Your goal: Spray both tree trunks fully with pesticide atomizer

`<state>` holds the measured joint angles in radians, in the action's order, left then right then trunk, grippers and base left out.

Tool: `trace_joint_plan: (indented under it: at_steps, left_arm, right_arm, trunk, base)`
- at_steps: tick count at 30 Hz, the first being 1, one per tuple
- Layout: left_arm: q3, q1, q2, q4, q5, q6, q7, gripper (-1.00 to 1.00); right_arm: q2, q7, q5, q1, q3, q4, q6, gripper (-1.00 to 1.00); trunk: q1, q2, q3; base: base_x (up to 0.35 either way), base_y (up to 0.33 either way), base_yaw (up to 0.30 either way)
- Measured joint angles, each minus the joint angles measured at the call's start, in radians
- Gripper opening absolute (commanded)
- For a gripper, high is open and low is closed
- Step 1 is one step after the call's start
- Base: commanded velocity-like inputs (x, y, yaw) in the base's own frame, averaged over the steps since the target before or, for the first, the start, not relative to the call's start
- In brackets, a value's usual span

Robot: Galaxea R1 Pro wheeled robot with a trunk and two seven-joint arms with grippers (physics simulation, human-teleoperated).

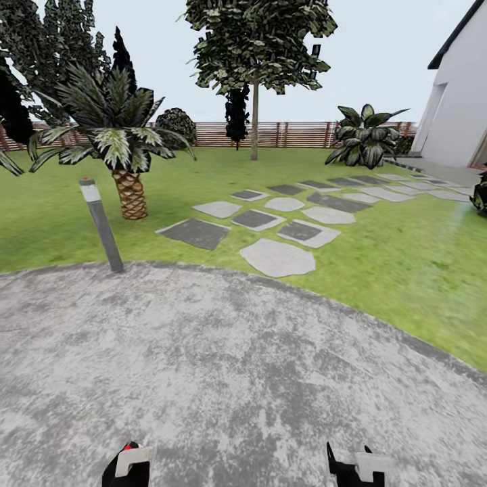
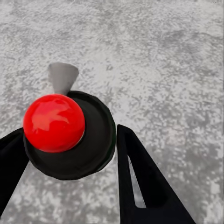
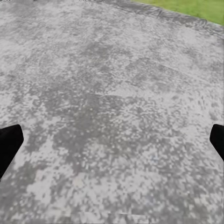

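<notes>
left gripper closed on our atomizer, red knob up | right gripper wide, empty, over paving | step: carrying, we judge | next: drive across lawn to tree by fence
</notes>
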<state>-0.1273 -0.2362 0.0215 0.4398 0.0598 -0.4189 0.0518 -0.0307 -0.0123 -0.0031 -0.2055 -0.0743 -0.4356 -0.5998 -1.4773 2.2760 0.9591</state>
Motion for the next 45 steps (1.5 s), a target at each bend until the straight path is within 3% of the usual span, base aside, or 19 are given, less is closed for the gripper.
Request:
trace_joint_plan:
  at_steps: [45]
  left_arm:
    - [0.0, 0.0, 0.0, -0.001, 0.0, 0.0, 0.0, -1.0]
  right_arm:
    - [0.0, 0.0, 0.0, 0.0, 0.001, 0.002, 0.0, 1.0]
  trunk:
    - [0.0, 0.0, 0.0]
  base:
    - [0.339, 0.0, 0.0]
